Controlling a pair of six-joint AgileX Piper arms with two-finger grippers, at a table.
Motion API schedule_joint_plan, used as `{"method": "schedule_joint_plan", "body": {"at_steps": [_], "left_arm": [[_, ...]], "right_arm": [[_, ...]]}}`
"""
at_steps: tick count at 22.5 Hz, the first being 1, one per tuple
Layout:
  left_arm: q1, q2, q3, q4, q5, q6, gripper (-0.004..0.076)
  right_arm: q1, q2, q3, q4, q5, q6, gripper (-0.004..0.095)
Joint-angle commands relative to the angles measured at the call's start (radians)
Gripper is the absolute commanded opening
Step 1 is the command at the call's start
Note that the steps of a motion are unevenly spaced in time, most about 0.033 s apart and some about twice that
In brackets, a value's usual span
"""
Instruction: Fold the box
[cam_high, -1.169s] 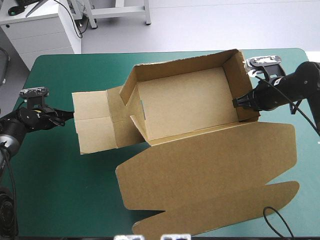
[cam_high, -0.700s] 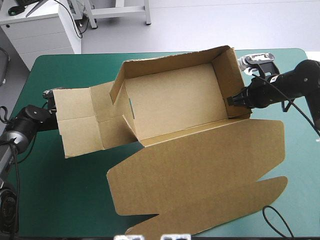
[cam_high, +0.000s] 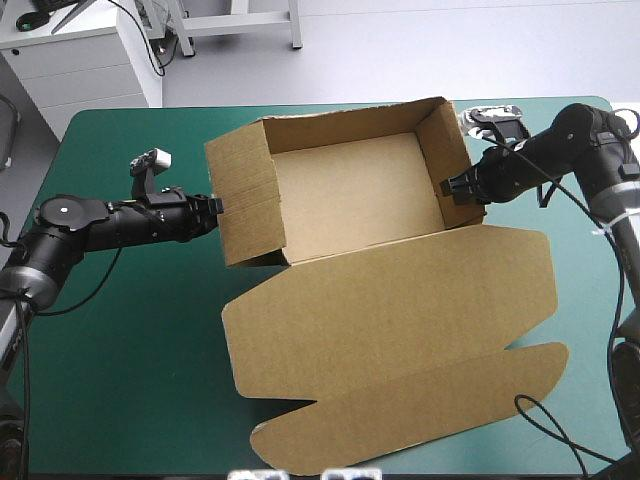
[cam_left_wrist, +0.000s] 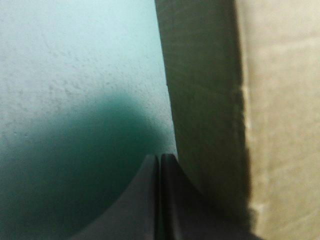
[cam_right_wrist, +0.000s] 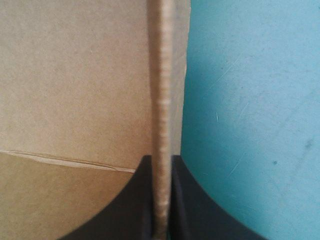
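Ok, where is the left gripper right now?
In the high view the left gripper is left of the box, fingers shut, its tip at the outer face of the raised left wall.

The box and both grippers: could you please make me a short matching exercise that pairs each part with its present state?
Things:
1. left gripper
2. right gripper
3. lid

States:
A. lies flat on the teal-green cover
B. shut on the right wall of the box
C. shut and empty, tip at the outside of the left wall

Pairs: 1-C, 2-B, 3-A.
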Motion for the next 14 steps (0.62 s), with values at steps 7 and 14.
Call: {"method": "schedule_joint_plan", "body": {"at_steps": [7,14], "left_arm": [[-0.072,-0.04,-0.104,-0.15,0.026,0.001,-0.0006],[-0.072,-0.04,-0.107,-0.15,0.032,0.001,0.03]], "right_arm": [[-0.008,-0.042,-0.037,0.047,-0.034,-0.002,-0.0017],[-0.008,-0.036,-0.037,0.046,-0.032,-0.002,-0.0017]]}}
